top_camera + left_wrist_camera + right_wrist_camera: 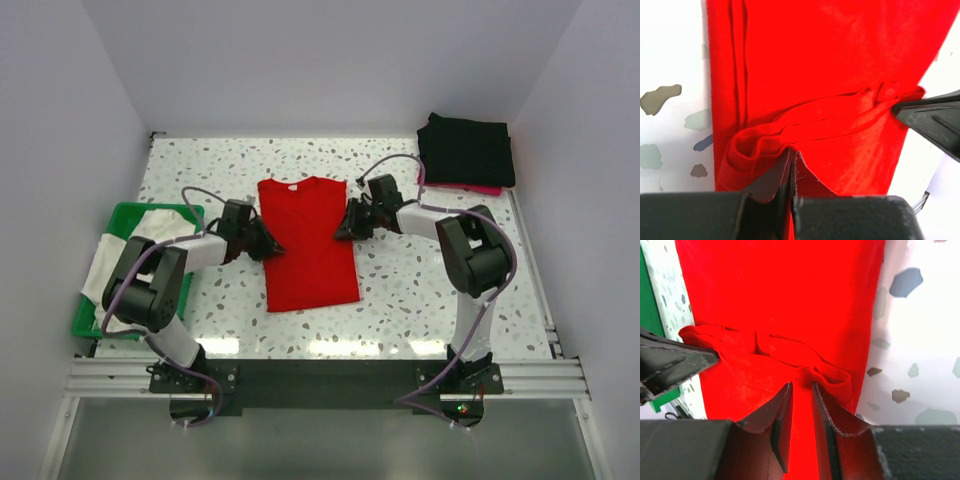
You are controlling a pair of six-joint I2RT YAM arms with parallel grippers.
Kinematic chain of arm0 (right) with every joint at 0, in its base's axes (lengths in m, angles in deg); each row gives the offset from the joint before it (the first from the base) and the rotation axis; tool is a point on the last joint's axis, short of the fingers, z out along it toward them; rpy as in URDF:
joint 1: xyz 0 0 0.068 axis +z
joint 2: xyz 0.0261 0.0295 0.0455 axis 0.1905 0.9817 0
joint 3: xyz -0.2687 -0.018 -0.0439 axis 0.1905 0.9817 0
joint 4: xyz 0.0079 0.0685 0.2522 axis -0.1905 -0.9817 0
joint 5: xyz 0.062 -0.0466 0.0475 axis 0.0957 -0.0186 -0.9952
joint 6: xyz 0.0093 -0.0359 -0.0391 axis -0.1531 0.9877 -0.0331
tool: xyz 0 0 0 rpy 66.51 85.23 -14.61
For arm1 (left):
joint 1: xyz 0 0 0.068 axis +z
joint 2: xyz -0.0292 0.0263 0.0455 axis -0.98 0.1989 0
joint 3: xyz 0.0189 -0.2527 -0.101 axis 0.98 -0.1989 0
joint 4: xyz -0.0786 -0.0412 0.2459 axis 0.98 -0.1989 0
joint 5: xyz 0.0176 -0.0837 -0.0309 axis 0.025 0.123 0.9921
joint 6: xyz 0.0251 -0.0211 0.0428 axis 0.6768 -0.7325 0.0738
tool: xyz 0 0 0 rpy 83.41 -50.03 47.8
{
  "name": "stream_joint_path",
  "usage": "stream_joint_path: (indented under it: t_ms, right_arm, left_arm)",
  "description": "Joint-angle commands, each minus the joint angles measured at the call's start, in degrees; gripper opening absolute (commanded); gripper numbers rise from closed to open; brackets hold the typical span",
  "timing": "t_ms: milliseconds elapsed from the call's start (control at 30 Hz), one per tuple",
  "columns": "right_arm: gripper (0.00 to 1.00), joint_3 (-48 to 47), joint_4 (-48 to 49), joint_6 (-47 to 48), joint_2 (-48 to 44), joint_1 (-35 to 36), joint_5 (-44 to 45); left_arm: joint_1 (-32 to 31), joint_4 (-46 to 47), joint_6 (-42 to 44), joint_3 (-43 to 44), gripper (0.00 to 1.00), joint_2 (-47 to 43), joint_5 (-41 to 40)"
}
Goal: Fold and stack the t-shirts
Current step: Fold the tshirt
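While both grippers sit on opposite side edges of the red shirt (pixel 310 250), the step in hand looks like the crosswise fold.

Top view: the red shirt lies flat and lengthwise at the centre of the table (pixel 420 300), sleeves already tucked in, so it is a narrow rectangle. The left gripper (pixel 268 243) is at its left edge and the right gripper (pixel 343 226) at its right edge, both about mid-length and facing each other. The black stack (pixel 466 150) is in the far right corner. The white shirt (pixel 105 262) hangs in the basket (pixel 130 212) on the left.

Left wrist: jaws are closed tight on a bunch of red cloth at the edge. A ridge (pixel 815 120) runs across to the other gripper's tip.

Right wrist: jaws are narrow but apart, with the bunched edge at their tips. Cannot tell if cloth is pinched yet.

To do it well, the right side should close again on all layers before any lift. Then raise both sides together at equal height, keeping the ridge lightly taut. Carry one half over the other so the edges line up. Pulling outward too hard risks a slip, and uneven lift skews the fold.
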Motion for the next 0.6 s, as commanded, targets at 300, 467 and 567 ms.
stream_joint_path:
  t_ms: [300, 467, 567]
  right_arm:
    - [0.45, 10.49, -3.33, -1.88, -22.58, -0.59, 4.86]
    - [0.46, 22.00, -3.33, -3.11, -30.60, -0.50, 4.25]
    - [0.46, 26.84, -3.32, -3.99, -33.86, 0.37, 2.92]
  left_arm:
    - [0.82, -6.58, 3.72, -1.55, 0.25, -20.42, 1.39]
    - [0.73, -11.06, 3.90, -10.08, 0.29, -29.31, 0.96]
    - [0.65, -14.66, 4.69, -13.24, 0.33, -33.70, 0.78]
